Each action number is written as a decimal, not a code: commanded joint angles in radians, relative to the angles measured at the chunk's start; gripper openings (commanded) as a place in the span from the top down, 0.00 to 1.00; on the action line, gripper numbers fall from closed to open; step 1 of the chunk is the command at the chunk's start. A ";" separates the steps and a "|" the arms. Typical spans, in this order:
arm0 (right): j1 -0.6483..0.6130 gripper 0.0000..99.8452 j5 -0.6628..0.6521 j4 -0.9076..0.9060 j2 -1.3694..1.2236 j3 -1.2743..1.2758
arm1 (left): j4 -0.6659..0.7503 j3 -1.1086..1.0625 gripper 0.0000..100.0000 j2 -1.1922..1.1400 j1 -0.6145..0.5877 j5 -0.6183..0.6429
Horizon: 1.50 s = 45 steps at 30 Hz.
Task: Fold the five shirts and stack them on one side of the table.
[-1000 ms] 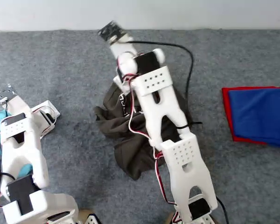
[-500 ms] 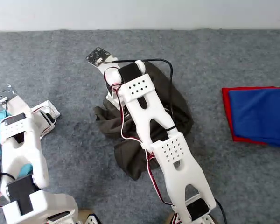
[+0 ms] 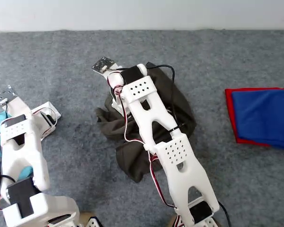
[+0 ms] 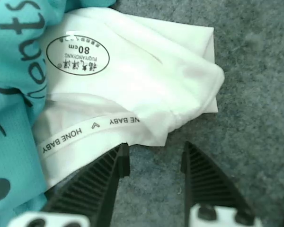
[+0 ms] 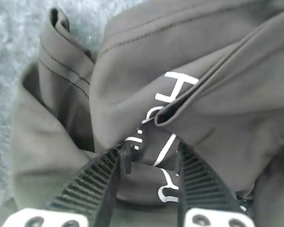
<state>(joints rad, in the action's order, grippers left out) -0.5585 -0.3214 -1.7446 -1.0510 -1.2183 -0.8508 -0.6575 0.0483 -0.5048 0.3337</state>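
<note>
Left wrist view: I see a dark oval stamp [image 4: 77, 55] printed on the white shirt [image 4: 146, 90], holding several lines of small characters, one of them a size mark. A white band [image 4: 90, 128] along that shirt's edge bears a row of dark capitals with a small arrow sign between the words. Large dark letters [image 4: 23, 23] run across the teal shirt [image 4: 12, 127] beside it, cut off by its folds. Right wrist view: thin white lettering [image 5: 166, 124] stands on the dark olive shirt [image 5: 189, 52], partly tucked under a fold.
</note>
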 commanded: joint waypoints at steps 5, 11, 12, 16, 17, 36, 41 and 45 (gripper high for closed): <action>0.022 0.84 -0.006 0.182 0.015 0.112 | 0.012 0.010 0.82 0.006 -0.003 0.005; 0.048 0.84 -0.006 0.286 0.015 0.155 | 0.012 0.010 0.82 0.006 -0.003 0.005; 0.056 0.84 -0.006 0.294 0.015 0.157 | 0.012 0.010 0.82 0.006 -0.003 0.005; 0.077 0.84 -0.006 0.309 0.015 0.158 | 0.012 0.010 0.82 0.006 -0.003 0.005; 0.081 0.84 -0.006 0.317 0.015 0.158 | 0.012 0.010 0.82 0.006 -0.003 0.005; 0.101 0.99 -0.006 0.229 0.062 -0.008 | 0.012 0.010 0.82 0.006 -0.003 0.005; 0.101 0.99 -0.005 0.008 0.073 -0.201 | 0.012 0.010 0.82 0.006 -0.003 0.005; 0.108 0.99 0.025 -0.056 0.084 -0.350 | 0.012 0.010 0.82 0.006 -0.003 0.005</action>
<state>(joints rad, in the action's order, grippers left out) -0.4680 -0.3214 -1.7507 -1.0495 -1.4454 -0.8508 -0.6575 0.0483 -0.5048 0.3337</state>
